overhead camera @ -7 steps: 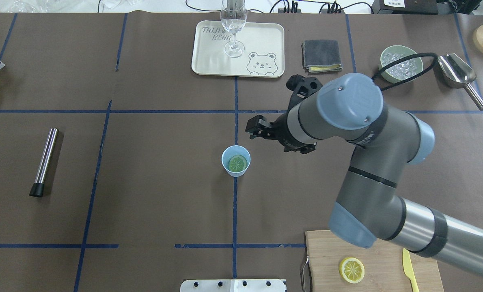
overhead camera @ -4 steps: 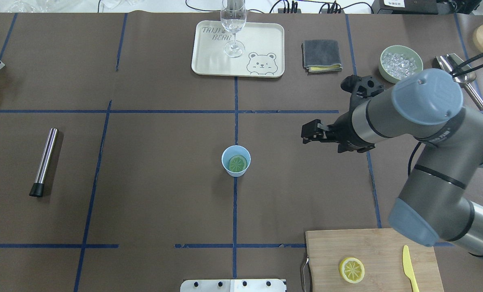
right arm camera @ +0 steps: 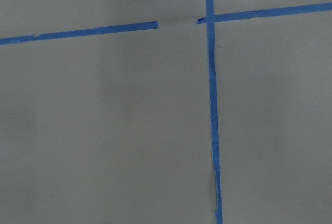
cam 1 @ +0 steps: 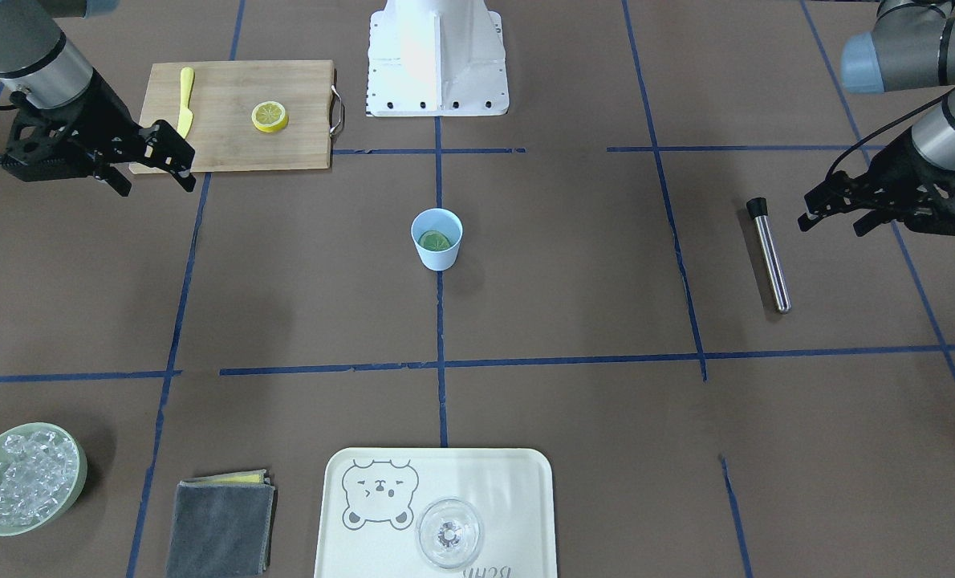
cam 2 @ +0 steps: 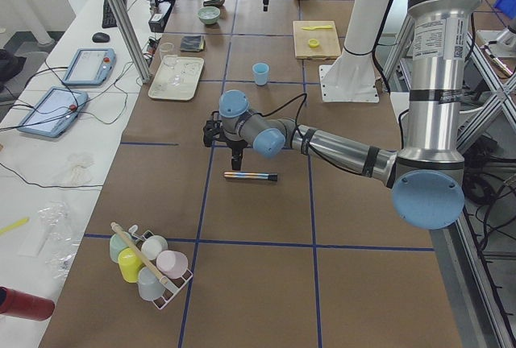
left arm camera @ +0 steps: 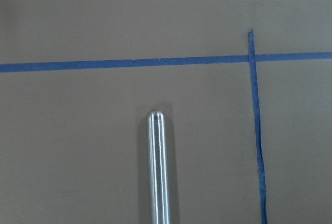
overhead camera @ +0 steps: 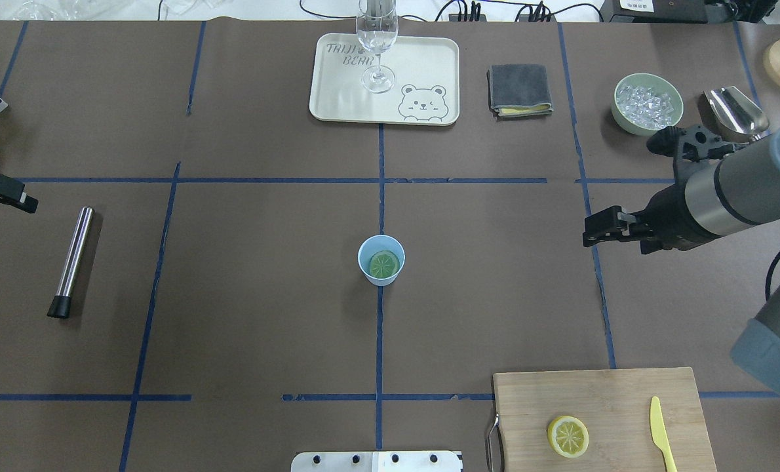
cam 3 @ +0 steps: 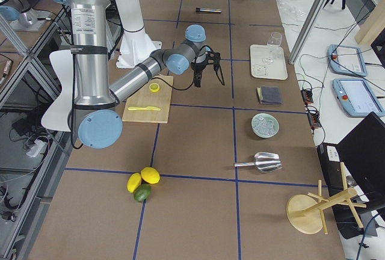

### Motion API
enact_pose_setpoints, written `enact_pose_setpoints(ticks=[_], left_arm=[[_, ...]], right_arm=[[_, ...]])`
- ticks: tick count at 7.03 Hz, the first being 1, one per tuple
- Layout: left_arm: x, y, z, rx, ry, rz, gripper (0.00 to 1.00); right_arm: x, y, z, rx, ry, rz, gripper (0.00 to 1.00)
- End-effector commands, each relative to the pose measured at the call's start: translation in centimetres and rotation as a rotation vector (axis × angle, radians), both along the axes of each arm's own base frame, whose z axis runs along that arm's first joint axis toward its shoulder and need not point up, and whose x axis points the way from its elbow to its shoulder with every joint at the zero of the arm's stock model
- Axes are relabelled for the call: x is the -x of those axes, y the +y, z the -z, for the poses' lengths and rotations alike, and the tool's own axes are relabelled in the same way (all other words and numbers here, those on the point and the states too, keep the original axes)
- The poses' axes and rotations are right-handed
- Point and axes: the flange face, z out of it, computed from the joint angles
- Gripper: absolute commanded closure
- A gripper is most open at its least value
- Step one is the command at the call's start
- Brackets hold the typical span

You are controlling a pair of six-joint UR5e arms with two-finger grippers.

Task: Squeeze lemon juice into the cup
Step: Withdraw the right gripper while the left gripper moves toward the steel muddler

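The light-blue cup (overhead camera: 367,252) (cam 1: 436,254) stands upright at the table's centre. One lemon slice (overhead camera: 384,264) (cam 1: 436,239) lies flat inside it and looks greenish against the blue. A second lemon slice (overhead camera: 567,436) (cam 1: 270,116) lies on the wooden cutting board (overhead camera: 593,396). My right gripper (overhead camera: 593,235) (cam 1: 158,186) is open and empty, well to the right of the cup, above bare table. My left gripper (cam 1: 831,228) is open and empty at the far left, beside a steel tube (overhead camera: 74,261) (left arm camera: 157,167).
A yellow knife (overhead camera: 659,426) lies on the board. At the back are a cream tray (overhead camera: 337,98) with a clear glass (overhead camera: 377,39), a grey cloth (overhead camera: 520,90), a green bowl of ice (overhead camera: 647,103) and a metal scoop (overhead camera: 737,115).
My right arm has swung away from the cup toward the right side of the table. My left gripper has come into the overhead view at the left edge. The cup and slices have not moved.
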Motion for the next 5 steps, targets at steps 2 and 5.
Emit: enact_pose_setpoints(ticks=[2, 5], left_arm=[[-5.8, -2.0, -3.7, 0.051, -0.091, -0.029, 0.06], [-8.5, -2.7, -5.0, 0.03, -0.144, -0.044, 0.07]], right_arm=[[-1.1, 0.2, -1.0, 0.002, 0.008, 0.01, 0.0], [-1.0, 0.2, -1.1, 0.004, 0.009, 0.012, 0.0]])
